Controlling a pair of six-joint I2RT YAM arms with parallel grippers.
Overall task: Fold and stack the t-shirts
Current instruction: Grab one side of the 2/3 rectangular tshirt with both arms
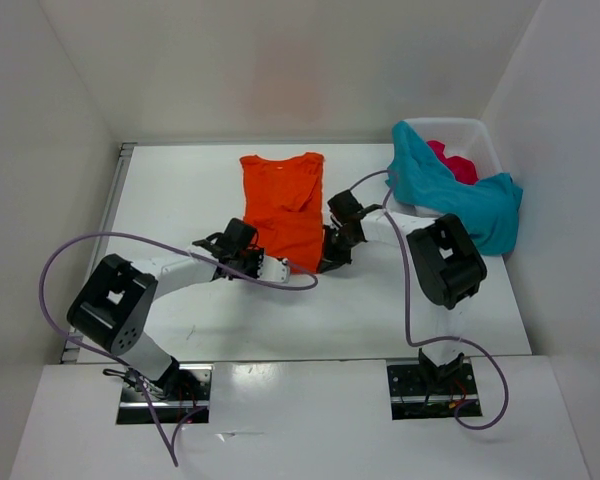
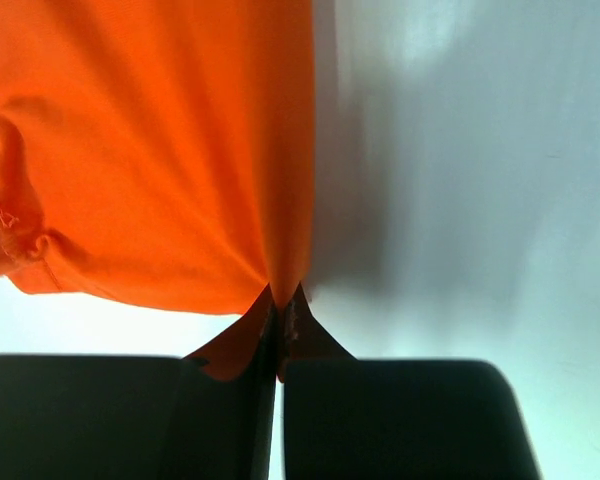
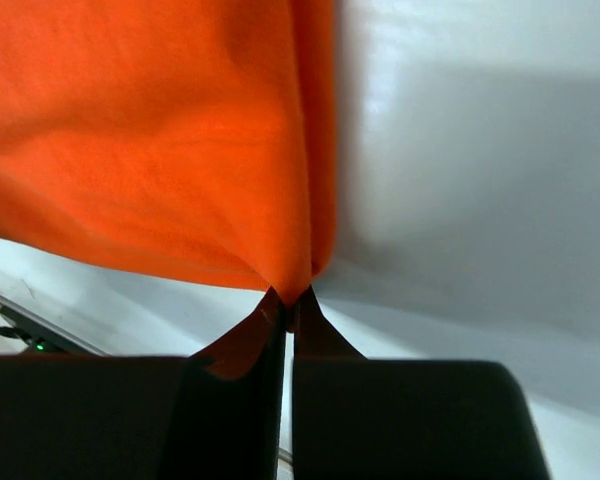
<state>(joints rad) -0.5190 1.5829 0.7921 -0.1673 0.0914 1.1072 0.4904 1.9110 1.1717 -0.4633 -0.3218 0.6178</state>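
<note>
The orange t-shirt [image 1: 285,205] lies flat in a narrow strip on the white table, collar at the far end. My left gripper [image 1: 280,266] is shut on its near left corner, and the left wrist view shows the gripper [image 2: 280,300] pinching orange cloth [image 2: 150,150]. My right gripper [image 1: 328,262] is shut on the near right corner; in the right wrist view the gripper [image 3: 292,298] has cloth [image 3: 170,140] bunched between the tips. The teal t-shirt [image 1: 450,195] hangs over the basket's near rim. The pink-red t-shirt [image 1: 456,162] lies inside the basket.
A white basket [image 1: 480,135] stands at the far right corner of the table [image 1: 180,200]. White walls enclose the table at the back and on both sides. A purple cable [image 1: 55,270] loops left of the left arm.
</note>
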